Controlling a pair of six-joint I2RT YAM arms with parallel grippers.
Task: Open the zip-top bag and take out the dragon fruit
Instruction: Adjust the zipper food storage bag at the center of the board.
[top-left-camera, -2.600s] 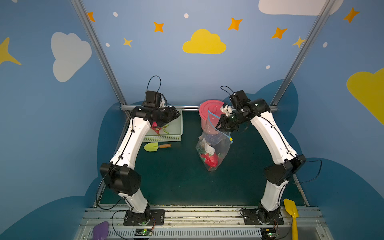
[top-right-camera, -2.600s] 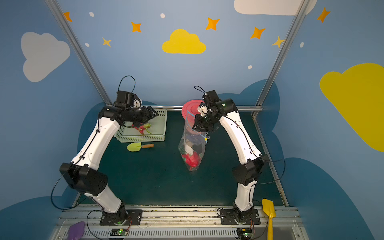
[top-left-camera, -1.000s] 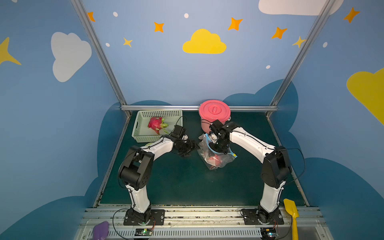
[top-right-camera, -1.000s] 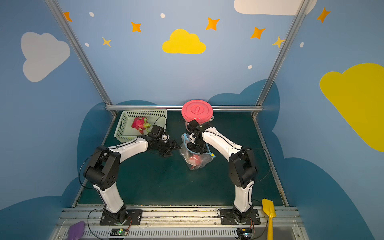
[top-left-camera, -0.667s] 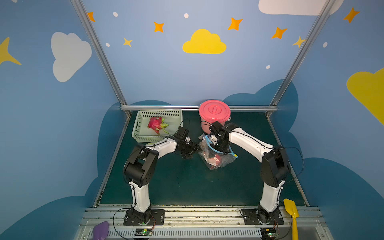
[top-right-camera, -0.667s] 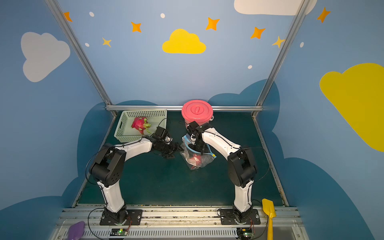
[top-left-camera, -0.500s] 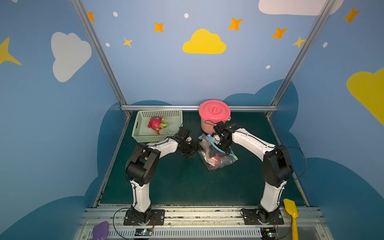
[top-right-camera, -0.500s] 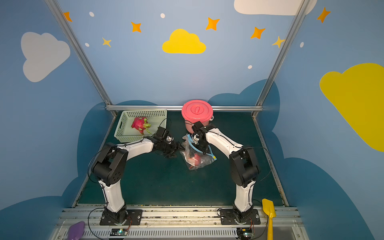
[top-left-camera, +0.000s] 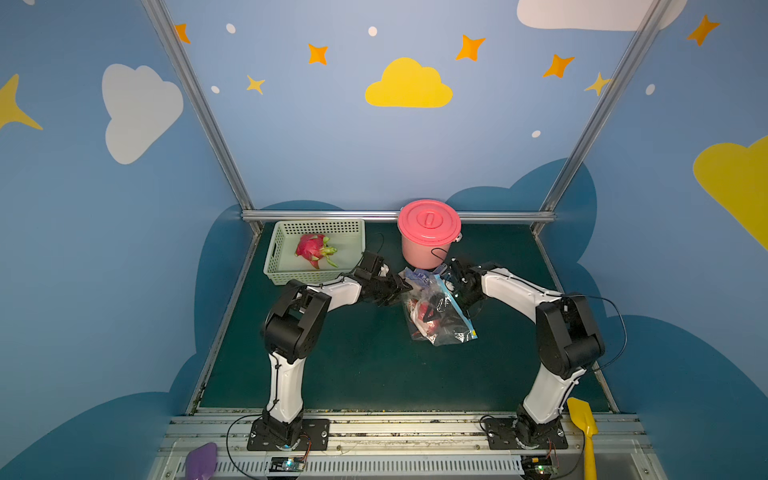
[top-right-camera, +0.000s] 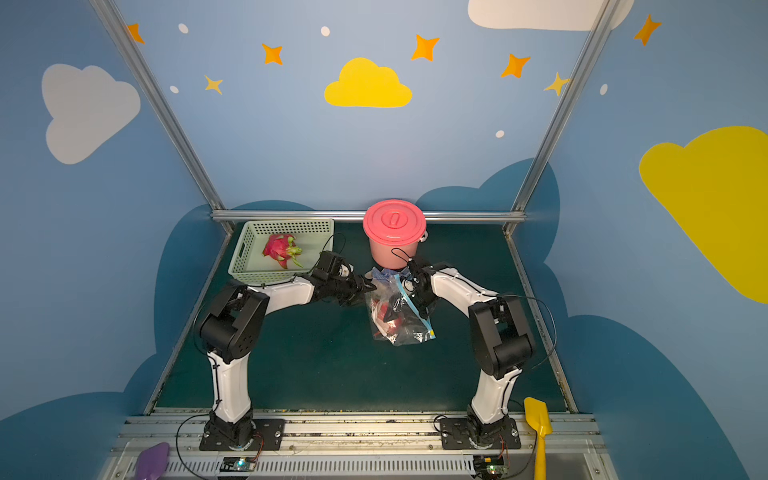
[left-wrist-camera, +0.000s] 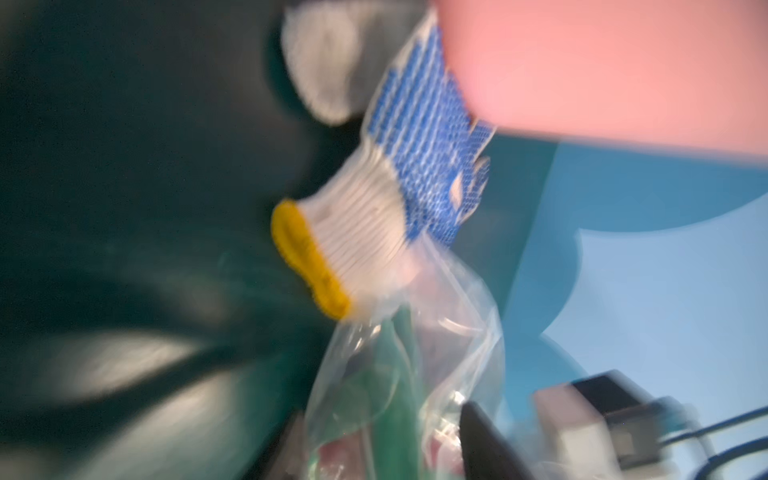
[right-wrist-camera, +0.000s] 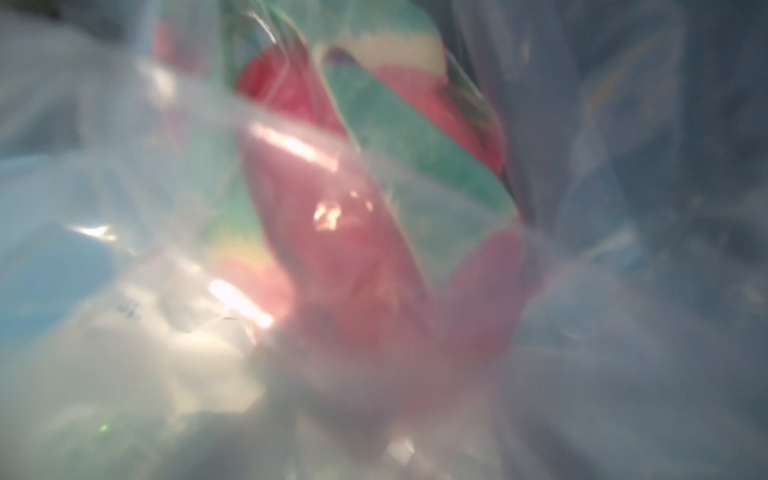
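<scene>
The crinkly clear plastic zip-top bag (top-left-camera: 444, 328) is flanked by left gripper (top-left-camera: 404, 286) and right gripper (top-left-camera: 454, 286) — claw states cannot be told.

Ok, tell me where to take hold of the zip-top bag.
Take the zip-top bag by its light-blue zip strip, coming from the robot's right, where that strip lies exposed along the bag's edge. It looks the stiffest part; the crinkled film would probably slip.

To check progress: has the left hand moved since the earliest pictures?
Yes. The left hand went from the basket to the bag, near the bucket.
</scene>
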